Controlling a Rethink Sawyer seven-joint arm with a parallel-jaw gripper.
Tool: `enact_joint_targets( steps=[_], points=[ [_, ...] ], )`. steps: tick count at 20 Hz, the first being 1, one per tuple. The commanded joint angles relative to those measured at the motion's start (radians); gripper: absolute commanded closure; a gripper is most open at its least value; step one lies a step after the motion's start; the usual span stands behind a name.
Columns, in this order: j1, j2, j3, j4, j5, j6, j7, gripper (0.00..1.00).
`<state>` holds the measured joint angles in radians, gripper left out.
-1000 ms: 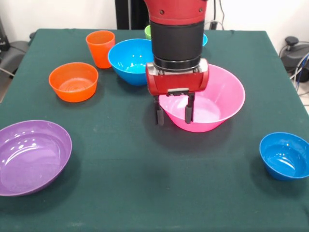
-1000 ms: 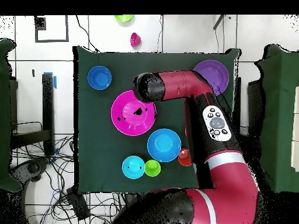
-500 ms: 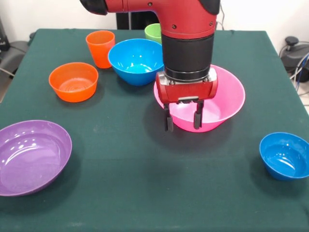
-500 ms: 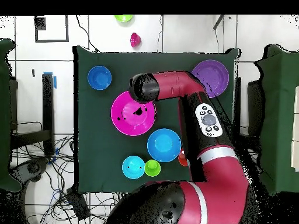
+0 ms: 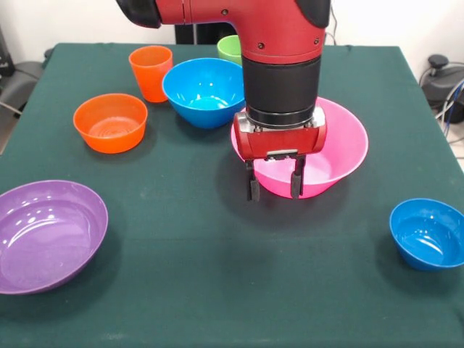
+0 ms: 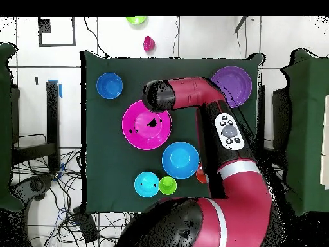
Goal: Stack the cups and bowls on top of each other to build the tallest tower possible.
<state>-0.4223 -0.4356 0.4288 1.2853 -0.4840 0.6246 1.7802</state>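
We see the gripper (image 5: 273,188) hanging open at the near rim of the pink bowl (image 5: 341,148), its 2 fingers spread and holding nothing, well above the cloth. We judge this placement suits a rim pinch, the pink bowl being the widest and so a likely base. Nothing is stacked yet. Taking the pink bowl as landmark: the large blue bowl (image 5: 203,90) sits just behind and left of it, the orange cup (image 5: 151,71) and orange bowl (image 5: 110,122) farther left, the green cup (image 5: 230,49) behind, partly hidden by the arm. The purple bowl (image 5: 49,233) lies well apart at front left, a small blue bowl (image 5: 428,233) at front right.
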Motion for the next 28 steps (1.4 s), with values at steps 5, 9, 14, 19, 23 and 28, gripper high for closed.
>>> enact_joint_targets(
  steps=[5, 9, 14, 19, 23, 28],
  points=[
    [0.017, -0.010, -0.023, -0.023, -0.045, 0.099, -0.090, 0.00],
    [0.031, -0.048, -0.025, -0.025, -0.003, 0.223, -0.087, 0.00],
    [0.041, -0.053, -0.019, -0.042, 0.008, 0.286, -0.073, 0.00],
    [0.044, -0.042, -0.015, -0.034, -0.002, 0.266, -0.041, 0.00],
    [0.040, -0.050, -0.012, -0.014, 0.000, 0.255, -0.032, 0.00],
    [0.027, -0.009, -0.004, -0.021, -0.034, 0.160, -0.052, 0.00]
  ],
)
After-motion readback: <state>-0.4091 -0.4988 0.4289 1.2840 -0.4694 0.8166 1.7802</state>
